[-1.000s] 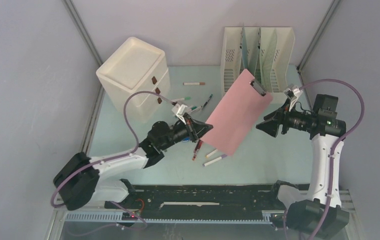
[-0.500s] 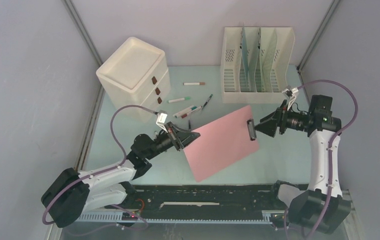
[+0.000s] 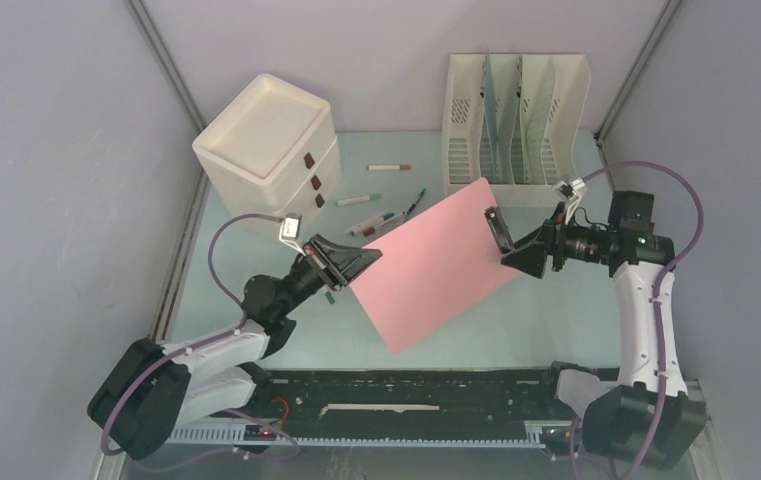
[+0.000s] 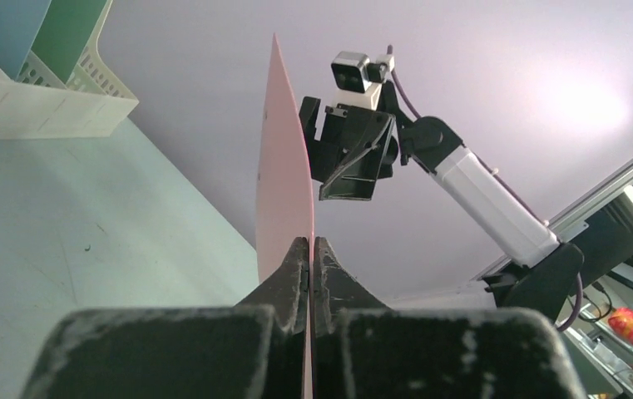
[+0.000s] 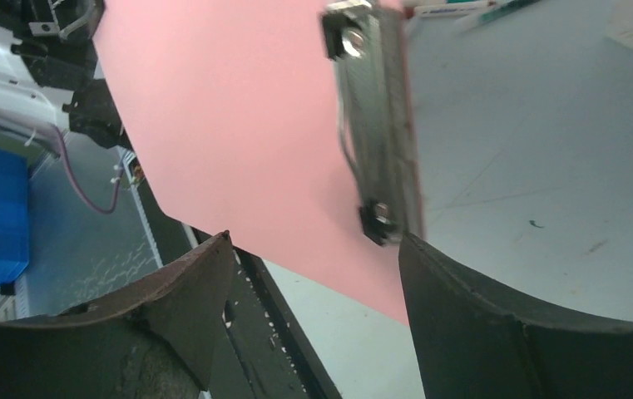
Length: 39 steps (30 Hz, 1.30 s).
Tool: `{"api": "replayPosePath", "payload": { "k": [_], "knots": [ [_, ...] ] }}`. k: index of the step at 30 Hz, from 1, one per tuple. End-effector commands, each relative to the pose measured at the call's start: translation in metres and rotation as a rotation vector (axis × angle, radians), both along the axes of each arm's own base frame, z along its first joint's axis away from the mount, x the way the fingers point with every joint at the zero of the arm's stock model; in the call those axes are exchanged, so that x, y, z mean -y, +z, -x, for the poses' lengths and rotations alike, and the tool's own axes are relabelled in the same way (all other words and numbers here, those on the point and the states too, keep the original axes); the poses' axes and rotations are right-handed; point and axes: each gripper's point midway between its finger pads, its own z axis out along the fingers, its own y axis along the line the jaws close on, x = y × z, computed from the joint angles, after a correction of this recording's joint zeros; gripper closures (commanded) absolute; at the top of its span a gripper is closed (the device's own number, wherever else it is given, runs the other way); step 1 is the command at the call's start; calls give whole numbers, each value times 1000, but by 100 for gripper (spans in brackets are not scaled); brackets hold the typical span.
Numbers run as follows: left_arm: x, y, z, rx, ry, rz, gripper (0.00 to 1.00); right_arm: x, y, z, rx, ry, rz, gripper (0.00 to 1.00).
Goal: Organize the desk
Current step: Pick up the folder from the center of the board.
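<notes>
A pink clipboard (image 3: 431, 265) hangs tilted above the mint-green desk (image 3: 566, 320). My left gripper (image 3: 361, 262) is shut on the board's left edge. In the left wrist view the board (image 4: 282, 166) stands edge-on between the closed fingers of the left gripper (image 4: 310, 243). The board's metal clip (image 5: 375, 125) points toward my right gripper (image 5: 315, 241). That gripper (image 3: 514, 252) is open and holds nothing. The clip's lower end lies just past its right fingertip.
Several markers (image 3: 381, 215) lie on the desk behind the board. A cream drawer unit (image 3: 271, 150) stands at the back left. A cream file rack (image 3: 516, 115) stands at the back right. A black slotted rail (image 3: 406, 385) runs along the front edge.
The left arm pulled back leftward, rising a little and turning the clipboard. The right gripper moved left toward the clip and opened a little wider.
</notes>
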Motion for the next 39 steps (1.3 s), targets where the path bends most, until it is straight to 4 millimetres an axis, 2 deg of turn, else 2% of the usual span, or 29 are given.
{"api": "replayPosePath", "payload": {
  "k": [1,7,10,14,21,29,33,35,37,39],
  "knots": [
    [-21,52,14,123,8,148,100,10,14,0,48,-45,-29,19],
    [-33,76,15,148,19,207,100,13,15,-2,38,-53,-53,20],
    [-36,85,18,159,21,232,100,7,22,2,42,-16,-109,20],
    [-39,95,21,167,18,258,100,-9,43,19,90,94,-235,21],
    [-40,97,21,159,11,269,100,-27,64,44,146,213,-307,25],
    [-39,90,12,124,35,268,100,-31,72,59,127,301,-354,60],
    [-38,86,10,116,39,263,100,-31,74,59,131,294,-345,85],
    [-38,83,10,109,42,258,100,-31,74,58,124,289,-343,88],
    [-38,80,9,104,43,253,100,-31,76,58,120,301,-347,86],
    [-37,76,8,99,44,243,100,-32,78,58,111,315,-348,76]
  ]
}}
